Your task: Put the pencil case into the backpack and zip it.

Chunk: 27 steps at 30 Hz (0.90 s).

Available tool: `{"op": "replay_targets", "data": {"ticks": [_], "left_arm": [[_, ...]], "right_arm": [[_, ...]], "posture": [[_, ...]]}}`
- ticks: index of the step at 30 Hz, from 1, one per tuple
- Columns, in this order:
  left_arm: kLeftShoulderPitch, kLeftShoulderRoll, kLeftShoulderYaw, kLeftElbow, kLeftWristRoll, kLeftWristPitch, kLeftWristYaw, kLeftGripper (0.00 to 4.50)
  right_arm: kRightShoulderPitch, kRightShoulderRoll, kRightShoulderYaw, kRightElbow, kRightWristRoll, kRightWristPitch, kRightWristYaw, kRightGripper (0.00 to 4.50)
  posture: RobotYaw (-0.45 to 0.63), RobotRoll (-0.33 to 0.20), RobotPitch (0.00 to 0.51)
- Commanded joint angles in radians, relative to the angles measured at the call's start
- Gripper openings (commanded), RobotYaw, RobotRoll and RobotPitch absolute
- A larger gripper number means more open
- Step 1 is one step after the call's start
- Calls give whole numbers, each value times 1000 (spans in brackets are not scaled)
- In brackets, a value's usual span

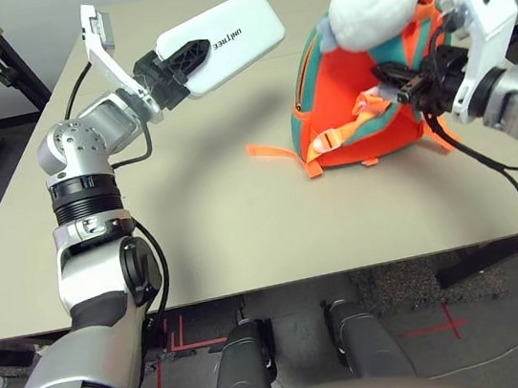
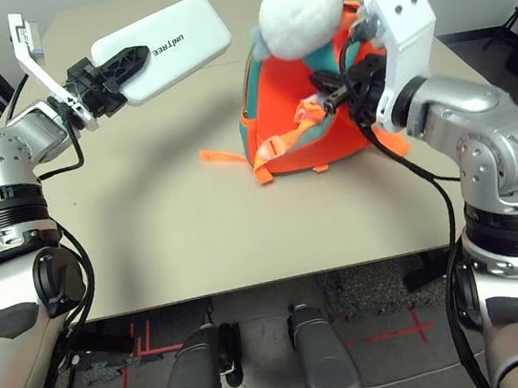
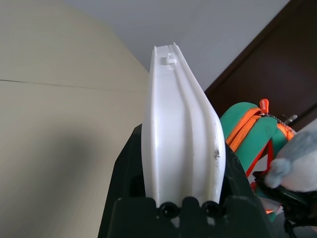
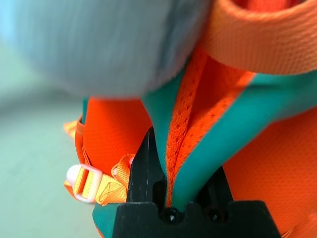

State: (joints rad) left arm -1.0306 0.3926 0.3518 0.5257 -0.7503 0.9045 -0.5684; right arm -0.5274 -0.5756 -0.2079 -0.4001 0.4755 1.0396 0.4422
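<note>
Pencil case (image 1: pixel 228 39) airborne beside backpack (image 1: pixel 365 121)

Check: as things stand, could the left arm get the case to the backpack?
Probably yes. The left gripper holds the case in the air beside the backpack, with nothing between them; the right gripper pinches its teal-and-orange edge.

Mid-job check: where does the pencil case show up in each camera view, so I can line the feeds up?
Left eye view: pencil case upper centre, held off the table in the left end effector.
Right eye view: upper left, same grip.
Left wrist view: edge-on, centre, between the black fingers.
Right wrist view: I cannot make it out here.
Shared landmark: the backpack, beside the case, gripped by the right end effector.
</note>
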Motion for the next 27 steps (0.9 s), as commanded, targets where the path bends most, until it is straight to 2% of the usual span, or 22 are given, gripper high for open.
{"op": "replay_targets", "data": {"ticks": [1, 8, 15, 27], "left_arm": [[-35, 16, -26, -18, 8, -6, -59, 1204], [-63, 72, -91, -25, 35, -25, -189, 1204], [-137, 123, -114, 26, 52, -29, -310, 1204], [-140, 64, -189, 65, 109, -59, -405, 1204]], "right_arm": [[42, 5, 15, 18, -26, -63, -7, 171], [85, 11, 51, 64, -50, -121, -5, 171], [91, 22, 69, 86, -59, -145, -6, 171], [92, 30, 81, 96, -67, -159, -6, 171]], "posture": [[-270, 0, 78], [-248, 0, 75], [-249, 0, 79], [-252, 0, 85]]}}
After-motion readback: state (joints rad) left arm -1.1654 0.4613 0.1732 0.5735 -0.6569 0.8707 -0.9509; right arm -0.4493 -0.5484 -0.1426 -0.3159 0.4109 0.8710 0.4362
